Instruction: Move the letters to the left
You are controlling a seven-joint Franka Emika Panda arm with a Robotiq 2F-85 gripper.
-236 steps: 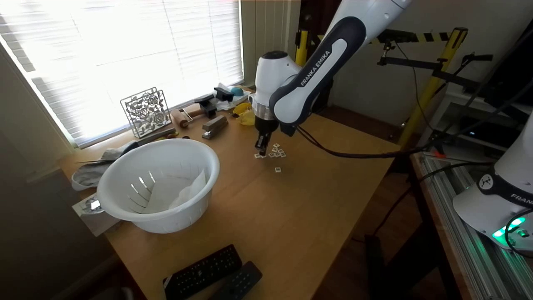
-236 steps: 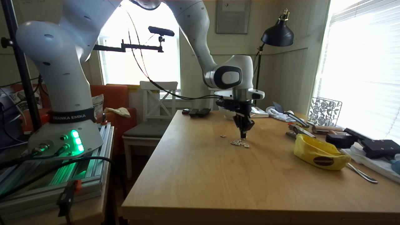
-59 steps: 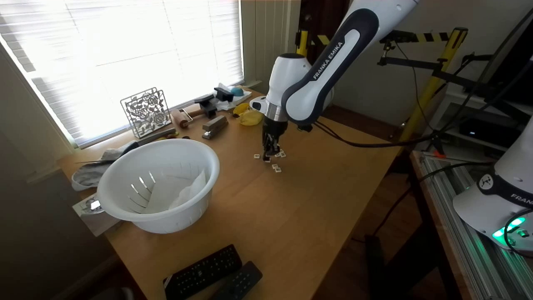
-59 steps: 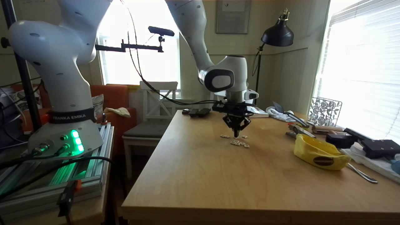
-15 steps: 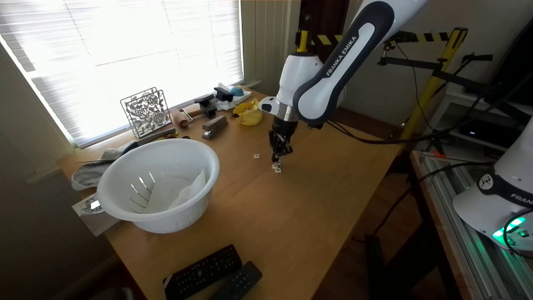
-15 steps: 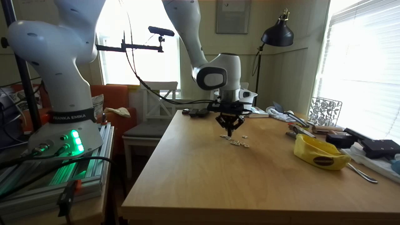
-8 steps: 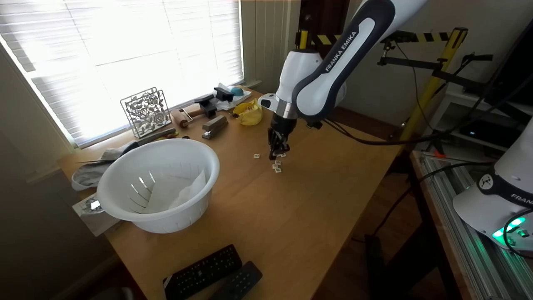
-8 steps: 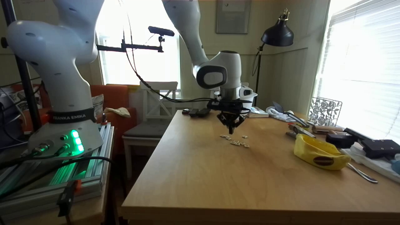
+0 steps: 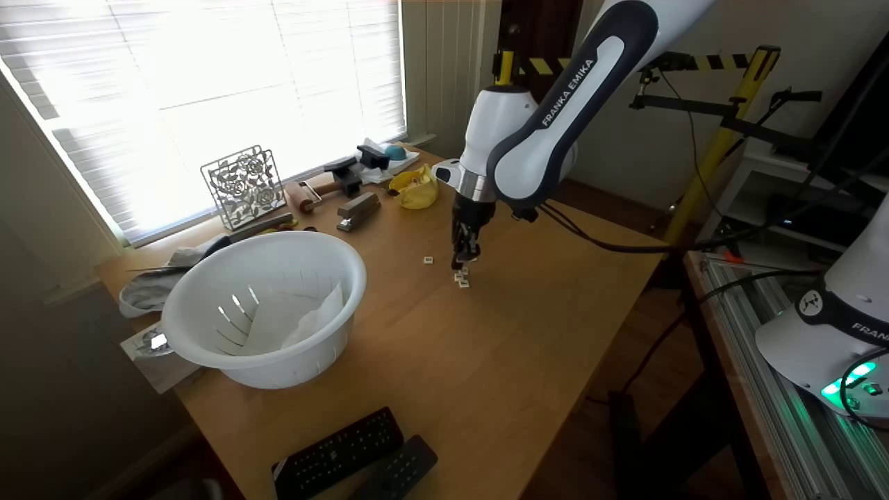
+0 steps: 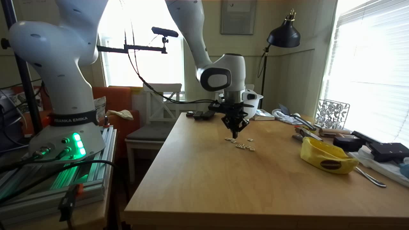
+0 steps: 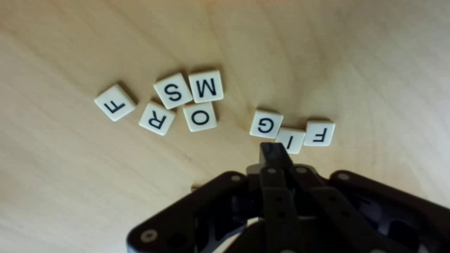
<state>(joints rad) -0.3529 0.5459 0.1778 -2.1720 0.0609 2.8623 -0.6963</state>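
- Daylight floods in at a big window (image 9: 208, 90) alongside a wooden table (image 9: 430, 375).
- Over it hangs the robot arm (image 9: 569, 97), its wrist pointing down.
- White and wide, a bowl (image 9: 295, 371) sits on the table well apart from the work.
- At the arm's end the gripper (image 11: 276, 151) has its fingertips together, with nothing I can make out between them.
- Biggest of the groups, five letters (image 11: 173, 92), F, R, S, M and O, lie loosely bunched on the table; as I judge it, these are left to shift.
- Next, a trio of letters (image 11: 291, 140), G, I and another F, sits close together toward the robot's own left, and I'd count it as done. The gripper's tips are right by the I, though I can't tell whether they touch it.
- Last, a single tile (image 9: 428, 260) lies off alone; whether it needs moving, I can't say.
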